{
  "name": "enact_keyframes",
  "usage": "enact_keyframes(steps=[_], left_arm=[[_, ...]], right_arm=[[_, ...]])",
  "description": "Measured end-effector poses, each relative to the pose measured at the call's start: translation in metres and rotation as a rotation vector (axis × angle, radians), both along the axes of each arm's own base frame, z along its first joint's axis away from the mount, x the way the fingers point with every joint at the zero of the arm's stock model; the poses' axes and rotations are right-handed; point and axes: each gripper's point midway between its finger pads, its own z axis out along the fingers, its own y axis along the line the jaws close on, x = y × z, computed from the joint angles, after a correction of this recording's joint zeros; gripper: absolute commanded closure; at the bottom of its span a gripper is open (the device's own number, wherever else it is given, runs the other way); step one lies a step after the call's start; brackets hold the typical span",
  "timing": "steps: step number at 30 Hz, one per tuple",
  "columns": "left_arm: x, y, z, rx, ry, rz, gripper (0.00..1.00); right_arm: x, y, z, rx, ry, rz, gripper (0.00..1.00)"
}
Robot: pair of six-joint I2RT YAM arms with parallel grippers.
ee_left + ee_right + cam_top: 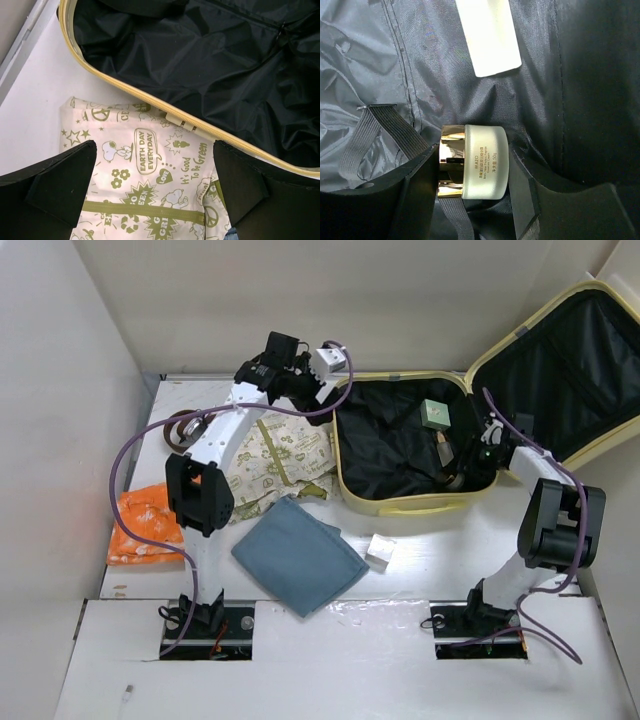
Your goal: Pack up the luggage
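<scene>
The luggage (400, 495) lies open at the right of the table, a pale yellow shell with black lining (210, 60) and its lid (570, 370) raised at the back right. My right gripper (476, 160) is inside it, low over the lining (580, 75), and shut on a frosted cream jar (485, 162) with a gold lid. One finger presses on the lid and the other on the base. My left gripper (155, 185) hangs open over a cream pouch with green prints (145, 175), just outside the luggage's yellow rim (172, 116).
A pale green box (435, 415) lies in the luggage. On the table are a grey-blue folded cloth (300, 555), a small white box (380, 552), an orange packet (145, 525) at the left and a round object (180, 430) behind the left arm. Walls enclose the table.
</scene>
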Motion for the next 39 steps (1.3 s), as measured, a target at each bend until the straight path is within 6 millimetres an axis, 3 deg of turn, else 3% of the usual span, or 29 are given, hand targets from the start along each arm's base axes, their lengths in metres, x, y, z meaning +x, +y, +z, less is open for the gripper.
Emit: enact_keyframes(steps=[2,3,6,10,20,26,31,35,39], left_arm=[[0.001,-0.002,0.005,-0.011,-0.008,-0.004,0.0],[0.001,-0.003,0.007,-0.016,-0.013,-0.007,0.0],[0.001,-0.004,0.01,-0.025,-0.017,-0.014,0.0],[0.0,-0.005,0.011,-0.03,-0.016,-0.017,0.0],[0.001,-0.009,0.024,-0.056,-0.038,-0.034,0.0],[0.0,-0.01,0.025,-0.061,-0.036,-0.04,0.0],[-0.001,-0.011,0.025,-0.065,-0.034,-0.045,0.0],[-0.002,-0.012,0.025,-0.067,-0.032,-0.048,0.0],[-0.003,-0.012,0.024,-0.066,-0.027,-0.049,0.0]], right_arm=[[0.001,0.0,0.0,-0.01,0.009,0.008,0.86],[0.0,-0.001,0.0,-0.02,0.017,0.007,0.65],[-0.001,-0.004,-0.002,-0.05,0.035,0.004,0.33],[-0.003,-0.006,0.002,-0.103,0.066,0.002,0.24],[-0.012,-0.02,0.017,-0.394,0.181,-0.041,0.2],[-0.012,-0.022,0.031,-0.528,0.187,-0.038,0.25],[-0.008,-0.016,0.031,-0.513,0.184,-0.015,0.19],[0.007,-0.01,0.027,-0.522,0.188,-0.002,0.19],[0.011,-0.005,0.01,-0.539,0.231,0.024,0.24]])
